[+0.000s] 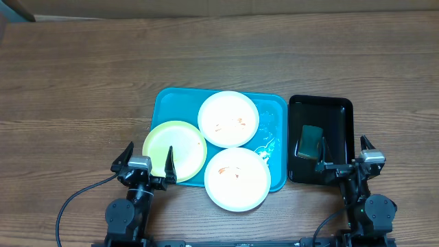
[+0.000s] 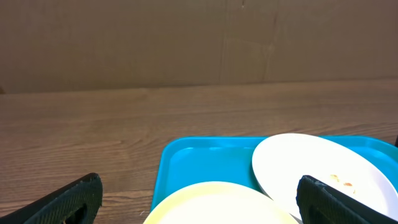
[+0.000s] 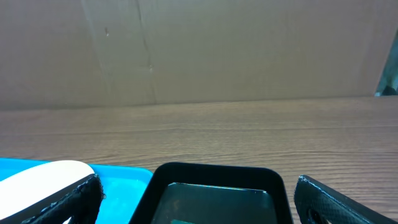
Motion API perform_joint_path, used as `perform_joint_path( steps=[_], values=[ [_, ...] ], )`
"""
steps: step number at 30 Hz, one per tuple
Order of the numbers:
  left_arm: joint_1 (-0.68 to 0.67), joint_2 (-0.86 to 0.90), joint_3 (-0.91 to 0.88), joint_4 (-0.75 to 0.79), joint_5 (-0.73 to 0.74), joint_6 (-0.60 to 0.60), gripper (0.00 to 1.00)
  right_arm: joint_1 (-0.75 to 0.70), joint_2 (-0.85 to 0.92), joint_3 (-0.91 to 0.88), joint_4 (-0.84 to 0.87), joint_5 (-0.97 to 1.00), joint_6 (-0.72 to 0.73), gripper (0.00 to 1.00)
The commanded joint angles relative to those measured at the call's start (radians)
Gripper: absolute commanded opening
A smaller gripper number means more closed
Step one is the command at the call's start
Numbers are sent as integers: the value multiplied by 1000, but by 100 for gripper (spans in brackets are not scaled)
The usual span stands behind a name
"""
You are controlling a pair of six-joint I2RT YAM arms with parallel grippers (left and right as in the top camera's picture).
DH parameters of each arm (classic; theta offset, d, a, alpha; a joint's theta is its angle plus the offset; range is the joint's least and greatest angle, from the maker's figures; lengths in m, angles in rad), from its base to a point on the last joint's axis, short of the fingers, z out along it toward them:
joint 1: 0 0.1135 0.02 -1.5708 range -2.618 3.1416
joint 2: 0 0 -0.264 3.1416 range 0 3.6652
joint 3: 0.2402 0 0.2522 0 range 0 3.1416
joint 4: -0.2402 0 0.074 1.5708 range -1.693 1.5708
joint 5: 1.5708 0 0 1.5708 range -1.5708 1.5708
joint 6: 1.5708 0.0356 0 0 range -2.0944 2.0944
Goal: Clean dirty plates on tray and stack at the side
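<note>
The big brown counter point(image 1: 82, 82) fills the whole overhead view. In the middle of it sits the blue tray point(image 1: 171, 103), and a smaller black tray point(image 1: 339, 116) lies just beside it on the right. Three plates lie flat on the blue tray. The yellow-green plate point(image 1: 175, 147) is at the lower left and sticks out over the tray's left edge. One white plate point(image 1: 228, 119) is at the top. The other white plate point(image 1: 237, 178) is at the bottom and sticks out over the tray's lower edge. Both white plates have orange-red smears. The plates look thin, light and stiff, with smooth tops that may be slippery, so a pinch on the rim seems best, most of all where a rim hangs out past the tray. The left end effector point(image 1: 149, 154) at the lower left and the right end effector point(image 1: 343, 145) at the lower right both stand wide open and hold nothing. A small dark green sponge point(image 1: 311, 140) rests in the black tray.
</note>
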Motion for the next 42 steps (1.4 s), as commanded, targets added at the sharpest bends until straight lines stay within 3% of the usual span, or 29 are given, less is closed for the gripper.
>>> perform_joint_path(
  steps=[1, 25, 34, 42],
  values=[
    [-1, -8, -4, 2, 11, -21, 100, -3, -12, -10, 8, -8, -4, 100],
    [-1, 13, 3, -13, 5, -55, 100, -3, -12, -10, 8, -16, -3, 100],
    [-1, 93, 151, -206, 15, -58, 100, -3, -12, -8, 28, -34, 54, 100],
    [-1, 331, 358, -343, 12, -54, 100, -3, 29, 66, -50, -19, 164, 100]
  ],
)
